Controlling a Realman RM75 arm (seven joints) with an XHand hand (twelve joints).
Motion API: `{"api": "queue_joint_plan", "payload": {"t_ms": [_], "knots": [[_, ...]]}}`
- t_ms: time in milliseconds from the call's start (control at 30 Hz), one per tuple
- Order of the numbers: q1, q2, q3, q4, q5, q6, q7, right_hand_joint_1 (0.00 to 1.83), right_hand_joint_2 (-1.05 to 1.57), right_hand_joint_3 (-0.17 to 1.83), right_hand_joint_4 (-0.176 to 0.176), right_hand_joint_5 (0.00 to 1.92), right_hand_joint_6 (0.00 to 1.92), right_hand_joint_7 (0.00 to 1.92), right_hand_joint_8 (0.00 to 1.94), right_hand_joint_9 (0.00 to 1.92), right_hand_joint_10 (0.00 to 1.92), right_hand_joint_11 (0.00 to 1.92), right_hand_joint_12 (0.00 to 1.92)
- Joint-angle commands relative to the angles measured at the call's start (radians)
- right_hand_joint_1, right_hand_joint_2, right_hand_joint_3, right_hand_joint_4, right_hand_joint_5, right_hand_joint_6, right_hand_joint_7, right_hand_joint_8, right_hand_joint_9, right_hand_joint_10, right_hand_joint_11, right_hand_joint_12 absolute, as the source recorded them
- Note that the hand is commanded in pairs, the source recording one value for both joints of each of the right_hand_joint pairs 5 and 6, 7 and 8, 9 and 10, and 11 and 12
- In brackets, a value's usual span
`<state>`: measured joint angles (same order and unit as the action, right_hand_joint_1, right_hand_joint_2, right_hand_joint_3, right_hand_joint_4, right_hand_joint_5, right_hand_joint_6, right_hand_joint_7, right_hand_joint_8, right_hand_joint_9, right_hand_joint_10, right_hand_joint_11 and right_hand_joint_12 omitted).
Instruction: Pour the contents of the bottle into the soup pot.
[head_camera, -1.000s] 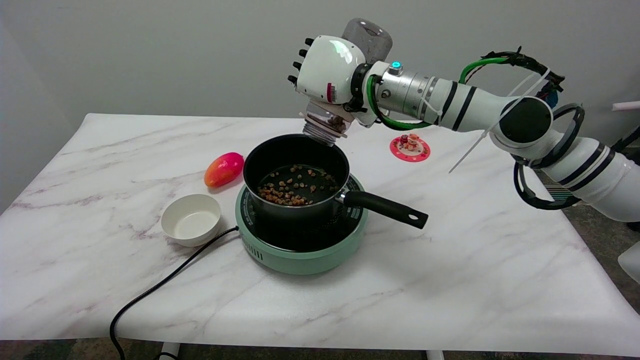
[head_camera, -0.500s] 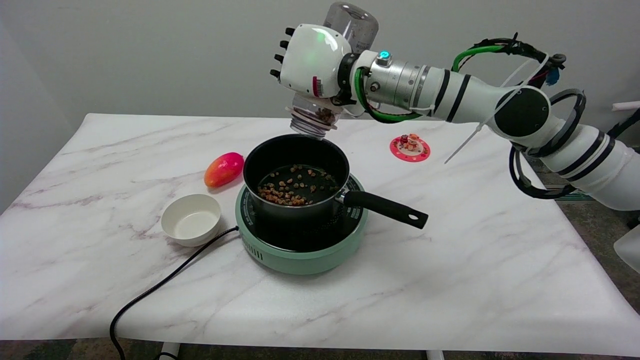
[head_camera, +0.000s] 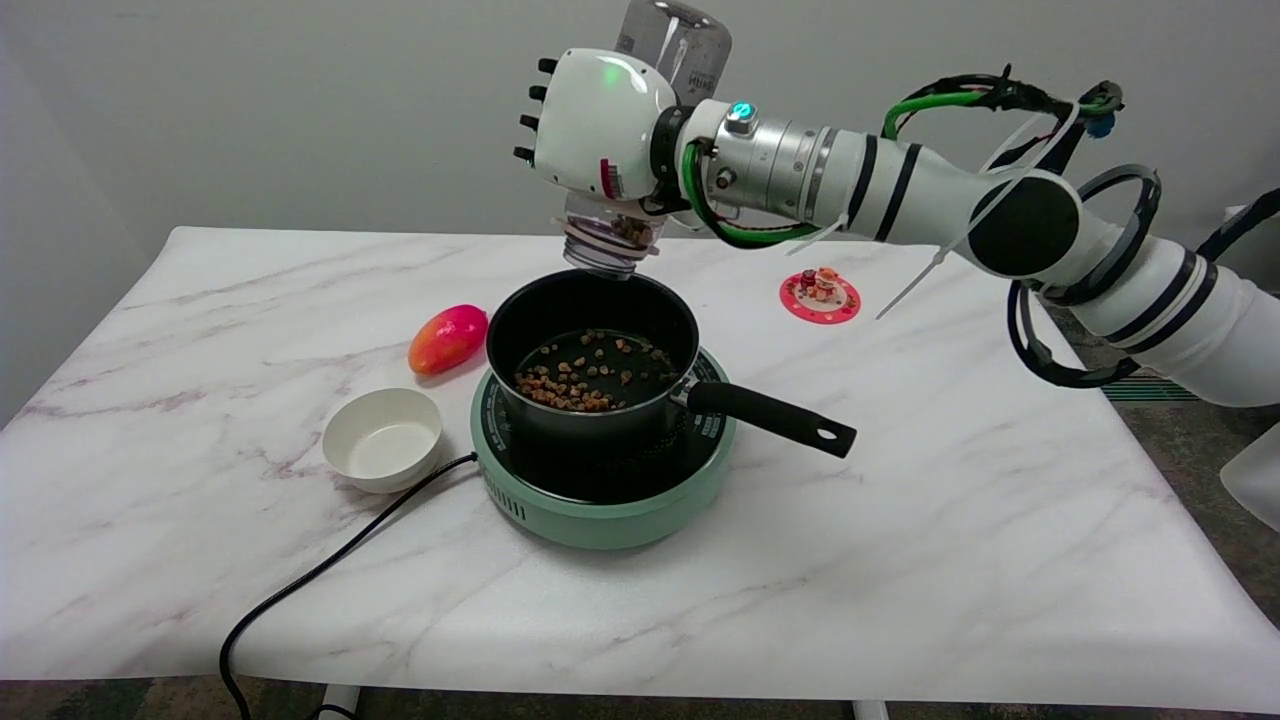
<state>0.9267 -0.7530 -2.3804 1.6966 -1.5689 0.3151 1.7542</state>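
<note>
My right hand (head_camera: 597, 125) grips a clear plastic bottle (head_camera: 672, 45) turned nearly upside down, base up and mouth (head_camera: 600, 250) pointing down just above the far rim of the pot. A few brown pieces sit in the bottle's neck. The black soup pot (head_camera: 590, 360) stands on a mint-green hotplate (head_camera: 600, 500), handle (head_camera: 770, 415) pointing right. Several brown pieces lie on the pot's bottom. The hand covers the bottle's middle.
A red-orange mango (head_camera: 447, 338) lies left of the pot. A white bowl (head_camera: 382, 438) sits in front of it. A black cable (head_camera: 320, 575) runs from the hotplate to the table's front edge. A small pink coaster with figures (head_camera: 820, 295) is at the back right.
My hand and the bottle have moved left and slightly up, and the bottle has tipped more upright with its mouth down. The mouth now hangs over the pot's far rim.
</note>
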Motion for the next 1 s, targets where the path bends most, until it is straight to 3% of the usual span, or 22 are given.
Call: {"api": "queue_joint_plan", "payload": {"t_ms": [33, 367, 767, 833, 1000], "knots": [[0.024, 0.005, -0.098, -0.032, -0.078, -0.064, 0.072, 1.48, 1.08, 0.70, 0.000, 1.92, 1.92, 1.92, 1.92, 1.53, 1.53, 1.25, 1.25], [0.035, 0.026, -0.101, -0.001, -0.209, -0.066, 0.127, 1.47, 1.12, 0.68, 0.000, 1.92, 1.92, 1.92, 1.92, 1.54, 1.54, 1.26, 1.26], [0.001, 0.052, -0.095, 0.029, -0.209, -0.089, 0.162, 1.45, 1.16, 0.64, 0.000, 1.92, 1.92, 1.92, 1.92, 1.54, 1.54, 1.26, 1.26], [-0.008, 0.055, -0.091, 0.023, -0.179, -0.113, 0.159, 1.44, 1.16, 0.63, 0.000, 1.92, 1.92, 1.92, 1.92, 1.54, 1.54, 1.26, 1.26], [-0.057, 0.070, -0.042, 0.004, 0.059, -0.195, 0.131, 1.44, 1.17, 0.61, 0.000, 1.92, 1.92, 1.92, 1.92, 1.54, 1.54, 1.26, 1.26]]}}
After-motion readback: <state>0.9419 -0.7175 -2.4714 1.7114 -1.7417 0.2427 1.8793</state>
